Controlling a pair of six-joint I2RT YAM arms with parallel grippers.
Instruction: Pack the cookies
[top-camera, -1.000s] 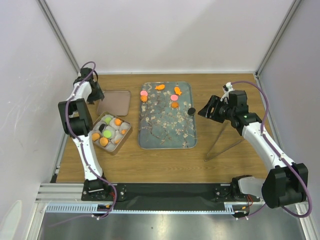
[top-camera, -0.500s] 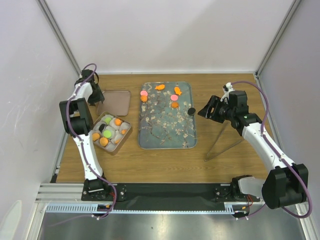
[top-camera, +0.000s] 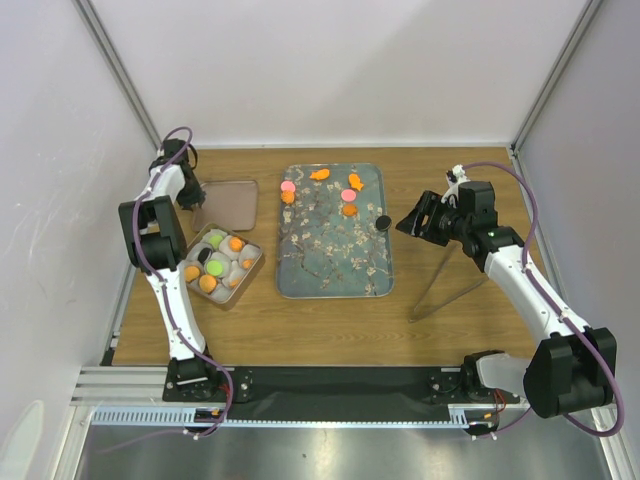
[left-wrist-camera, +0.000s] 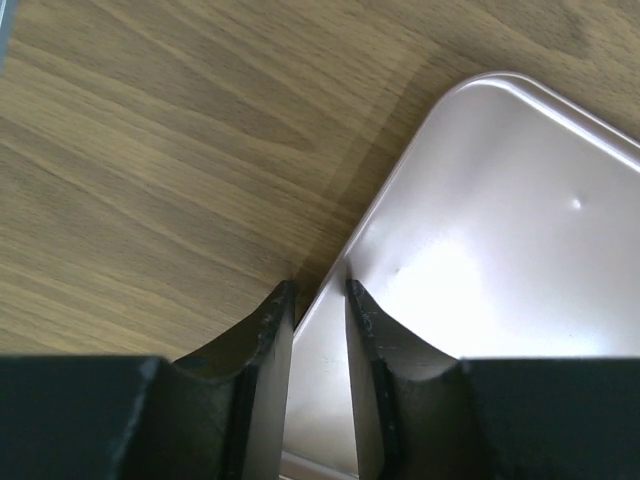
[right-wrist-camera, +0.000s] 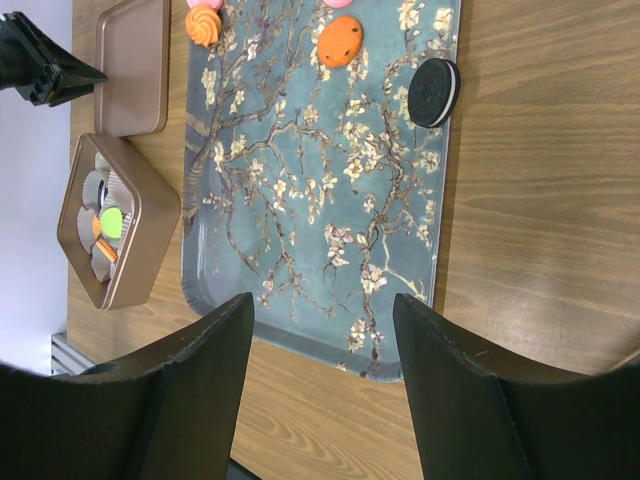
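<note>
Several cookies lie on the floral tray (top-camera: 335, 275): pink and orange discs (top-camera: 288, 190), two orange fish shapes (top-camera: 320, 174), another pink and orange pair (top-camera: 349, 202), and a black disc (top-camera: 381, 222). More cookies (top-camera: 215, 262) fill the square tin (top-camera: 243, 280). My left gripper (top-camera: 195, 195) is closing on the left rim of the brownish-pink lid (top-camera: 232, 203); in the left wrist view the fingers (left-wrist-camera: 270, 320) straddle the lid's (left-wrist-camera: 500, 230) edge. My right gripper (top-camera: 408, 224) hangs open beside the black cookie (right-wrist-camera: 434, 92), nothing between its fingers (right-wrist-camera: 205, 360).
Thin metal tongs (top-camera: 445, 285) lie on the wood right of the tray. The tin (right-wrist-camera: 120, 225) sits just in front of the lid (right-wrist-camera: 133, 70), left of the tray (right-wrist-camera: 300, 200). White walls and metal posts enclose the table on three sides.
My left gripper's jaws have narrowed onto the lid's left rim, and the lid has shifted slightly. The right arm and the cookies have not moved.
</note>
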